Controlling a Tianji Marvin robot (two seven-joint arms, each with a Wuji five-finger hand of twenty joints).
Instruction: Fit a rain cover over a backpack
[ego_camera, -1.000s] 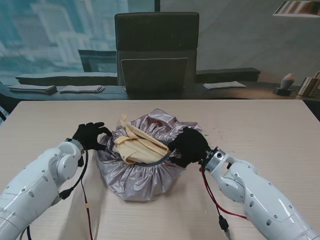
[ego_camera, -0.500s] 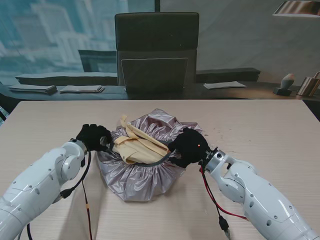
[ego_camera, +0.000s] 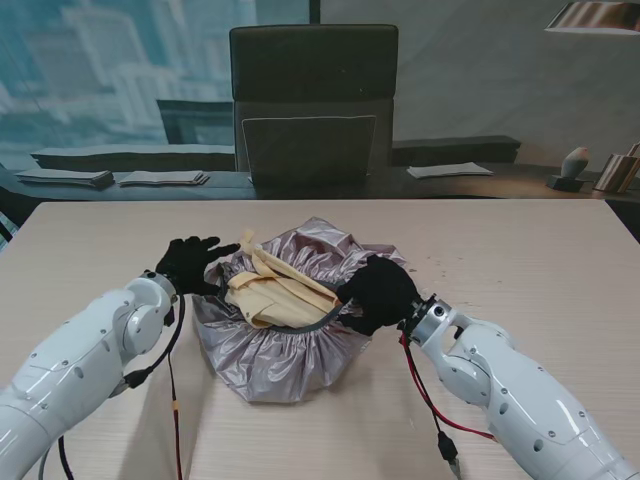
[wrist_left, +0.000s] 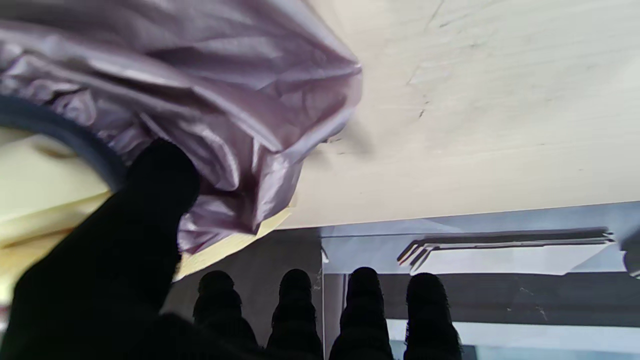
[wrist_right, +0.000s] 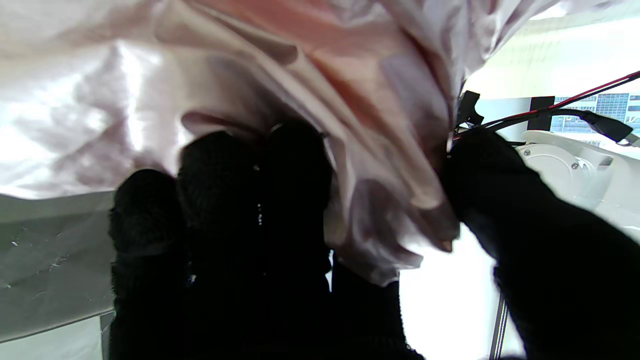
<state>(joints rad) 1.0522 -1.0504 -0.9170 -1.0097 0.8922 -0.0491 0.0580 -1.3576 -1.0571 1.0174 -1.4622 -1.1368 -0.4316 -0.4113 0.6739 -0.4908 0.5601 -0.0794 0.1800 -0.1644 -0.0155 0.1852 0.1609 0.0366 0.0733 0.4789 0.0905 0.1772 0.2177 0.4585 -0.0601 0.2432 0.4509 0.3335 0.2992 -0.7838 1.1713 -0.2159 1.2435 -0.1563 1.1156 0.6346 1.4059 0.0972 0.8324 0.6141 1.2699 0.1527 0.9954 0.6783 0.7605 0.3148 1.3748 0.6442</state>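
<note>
At frame centre the silver rain cover (ego_camera: 290, 345) wraps most of the cream backpack (ego_camera: 268, 290), whose top shows uncovered. The right hand (ego_camera: 378, 292) pinches the elastic hem; the left hand (ego_camera: 192, 262) is spread, thumb touching fabric. Closing the hem remains

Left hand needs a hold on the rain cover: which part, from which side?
Grip the gathered elastic hem of the rain cover on its left side, coming in from the left, where the left hand is open with its thumb already against the bunched, pinchable folds.
</note>
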